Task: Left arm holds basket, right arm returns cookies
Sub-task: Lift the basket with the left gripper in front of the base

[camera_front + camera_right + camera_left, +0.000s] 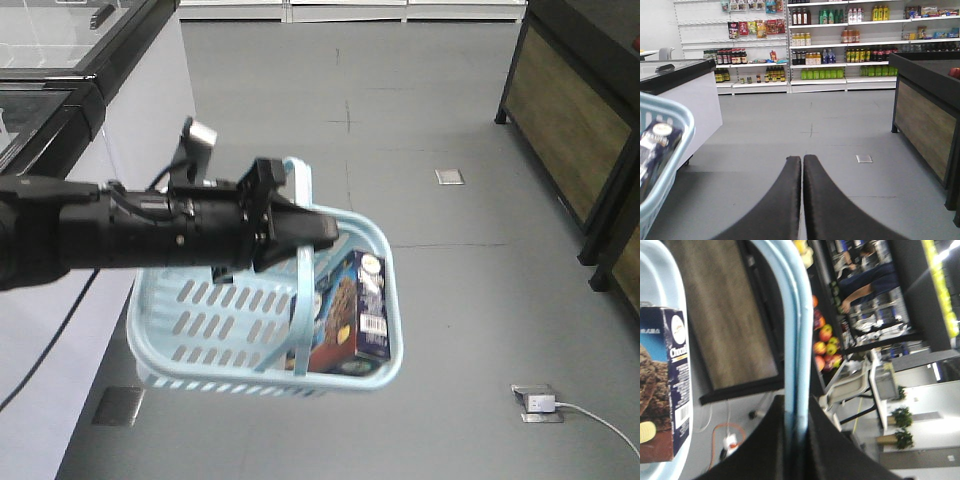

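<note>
Left gripper (pixel 796 420) jaws clenched on basket (pixel 170 330), mid-frame. Cookies (pixel 350 312) upright inside basket, lower right. Right gripper (pixel 802 167) jaws pressed together, empty. Advice: part jaws, approach box from above, hold basket level.

The front view looks steeply down on the basket (pixel 215 325) and floor (pixel 450 120), the left wrist view, rolled sideways, sits close against its handle (pixel 795 340), and the right wrist view faces level toward shelves (pixel 840 45); all 3 share the basket.
</note>
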Motion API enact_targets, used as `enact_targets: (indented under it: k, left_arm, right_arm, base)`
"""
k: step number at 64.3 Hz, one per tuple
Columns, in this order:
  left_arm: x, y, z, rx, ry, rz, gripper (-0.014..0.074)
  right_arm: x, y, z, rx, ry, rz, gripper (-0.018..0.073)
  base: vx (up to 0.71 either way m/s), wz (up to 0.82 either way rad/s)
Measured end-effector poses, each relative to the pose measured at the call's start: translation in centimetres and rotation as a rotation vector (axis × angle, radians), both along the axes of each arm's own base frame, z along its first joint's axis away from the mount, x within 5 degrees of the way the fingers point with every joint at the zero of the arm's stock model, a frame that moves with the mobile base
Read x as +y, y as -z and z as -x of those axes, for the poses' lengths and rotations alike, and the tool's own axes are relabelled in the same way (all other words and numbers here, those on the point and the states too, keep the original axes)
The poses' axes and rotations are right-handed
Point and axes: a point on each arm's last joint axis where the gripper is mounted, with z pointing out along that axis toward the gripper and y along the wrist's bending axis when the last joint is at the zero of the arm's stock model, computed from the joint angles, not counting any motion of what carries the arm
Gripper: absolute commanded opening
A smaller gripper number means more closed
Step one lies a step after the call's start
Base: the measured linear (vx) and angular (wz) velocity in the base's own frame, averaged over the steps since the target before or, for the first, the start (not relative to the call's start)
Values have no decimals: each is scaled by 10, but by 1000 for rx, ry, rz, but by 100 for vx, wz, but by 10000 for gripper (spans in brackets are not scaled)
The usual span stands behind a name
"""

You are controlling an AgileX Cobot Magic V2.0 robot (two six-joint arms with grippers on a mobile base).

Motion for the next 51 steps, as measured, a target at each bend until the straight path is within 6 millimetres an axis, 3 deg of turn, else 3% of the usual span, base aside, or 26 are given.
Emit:
enact_targets:
  k: [12, 28, 51]
  left_arm:
    - [-15, 33, 38, 74, 33, -89, -8]
    - [-35, 56, 73, 116, 81, -175, -8]
    - [-40, 61, 74, 103, 21, -227, -8]
  right_arm:
    - [0, 0, 0, 0, 0, 0, -8]
    - [0, 0, 0, 0, 0, 0, -8]
    - [0, 0, 0, 0, 0, 0, -8]
  base:
    - [0, 0]
    - [0, 0]
    - [0, 0]
